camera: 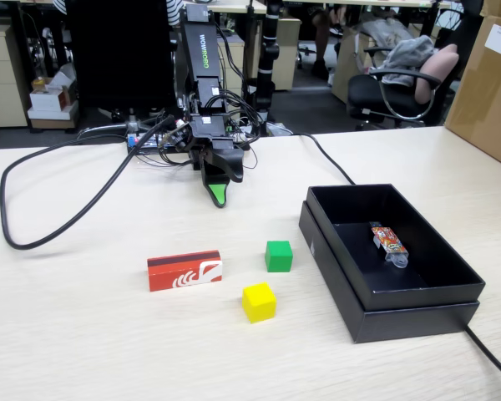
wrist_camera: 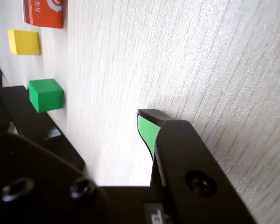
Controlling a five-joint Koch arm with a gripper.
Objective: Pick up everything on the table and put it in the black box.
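In the wrist view we see the red block (wrist_camera: 43, 12) cut off by the top edge, and only a corner of the black box (wrist_camera: 35, 122) shows behind the arm's dark body. Of the fingers (wrist_camera: 147, 128) we see one green tip there; the other is hidden. In the fixed view they overlap, so we cannot judge their gap.
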